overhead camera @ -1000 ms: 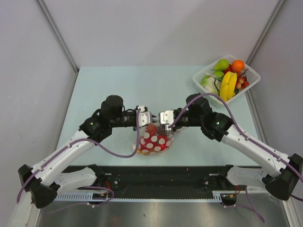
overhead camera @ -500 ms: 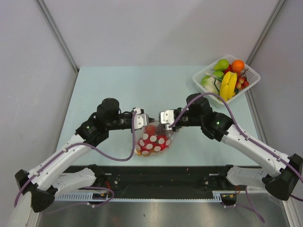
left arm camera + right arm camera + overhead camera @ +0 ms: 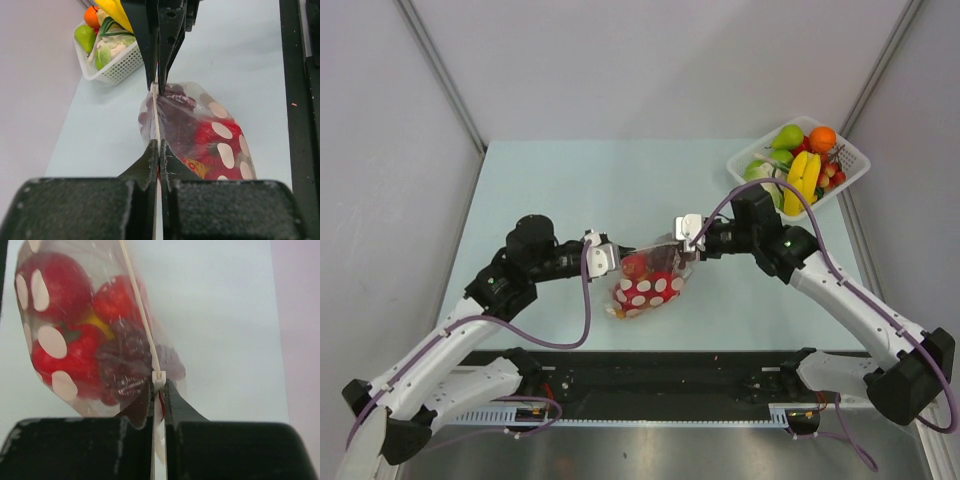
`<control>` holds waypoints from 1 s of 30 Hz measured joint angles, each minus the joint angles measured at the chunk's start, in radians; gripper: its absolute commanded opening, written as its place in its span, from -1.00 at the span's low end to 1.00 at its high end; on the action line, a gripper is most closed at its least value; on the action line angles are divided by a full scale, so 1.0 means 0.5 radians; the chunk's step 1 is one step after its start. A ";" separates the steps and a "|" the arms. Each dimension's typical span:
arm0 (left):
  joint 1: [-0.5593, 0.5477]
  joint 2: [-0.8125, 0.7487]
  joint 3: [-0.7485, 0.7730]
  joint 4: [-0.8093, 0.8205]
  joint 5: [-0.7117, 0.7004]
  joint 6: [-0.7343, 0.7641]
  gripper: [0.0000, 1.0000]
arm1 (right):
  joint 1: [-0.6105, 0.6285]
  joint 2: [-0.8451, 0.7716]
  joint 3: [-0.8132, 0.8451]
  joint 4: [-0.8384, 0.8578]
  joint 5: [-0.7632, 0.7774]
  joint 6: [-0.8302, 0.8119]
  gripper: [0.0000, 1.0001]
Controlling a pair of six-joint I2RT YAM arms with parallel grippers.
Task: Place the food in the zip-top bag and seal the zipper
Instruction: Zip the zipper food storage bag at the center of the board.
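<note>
The zip-top bag (image 3: 650,288), clear with cream polka dots, hangs just below centre of the overhead view, stretched between your two arms above the pale table (image 3: 550,190). Inside it you can make out a red bell pepper (image 3: 55,352) and a dark grape bunch (image 3: 127,360).

Your left gripper (image 3: 618,257) stood partly spread beside the bag a second ago. Now it is pressed together on the zipper (image 3: 138,305), as its own wrist camera shows. Your right gripper (image 3: 678,243) is likewise pinching the strip at the opposite end.

The two grippers were close together at the bag's mouth a second ago and have since drawn apart, pulling the strip taut between them. That suggests the loading is done and you are in the sealing step. Whether the strip is closed along its whole length cannot be told.

The white lattice basket (image 3: 850,172) of spare fruit sits at upper right, well apart.
</note>
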 measured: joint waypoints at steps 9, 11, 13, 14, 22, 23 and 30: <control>0.159 -0.086 -0.137 0.011 0.026 0.001 -1.00 | -0.221 0.005 0.000 -0.137 -0.061 -0.154 -1.00; 0.195 -0.095 -0.155 0.011 0.034 0.002 -1.00 | -0.269 0.006 0.000 -0.172 -0.055 -0.193 -1.00; 0.216 -0.115 -0.171 0.010 0.050 0.002 -1.00 | -0.323 0.011 0.000 -0.213 -0.047 -0.233 -1.00; 0.224 -0.125 -0.177 0.010 0.056 0.003 -1.00 | -0.346 0.011 0.000 -0.226 -0.040 -0.249 -1.00; 0.289 -0.188 -0.240 0.008 0.081 0.026 -1.00 | -0.567 0.040 0.000 -0.343 -0.025 -0.421 -1.00; 0.294 -0.192 -0.245 0.007 0.082 0.031 -1.00 | -0.600 0.050 0.000 -0.354 -0.027 -0.443 -1.00; 0.320 -0.198 -0.303 0.010 0.099 0.071 -1.00 | -0.661 0.084 0.000 -0.372 -0.076 -0.508 -1.00</control>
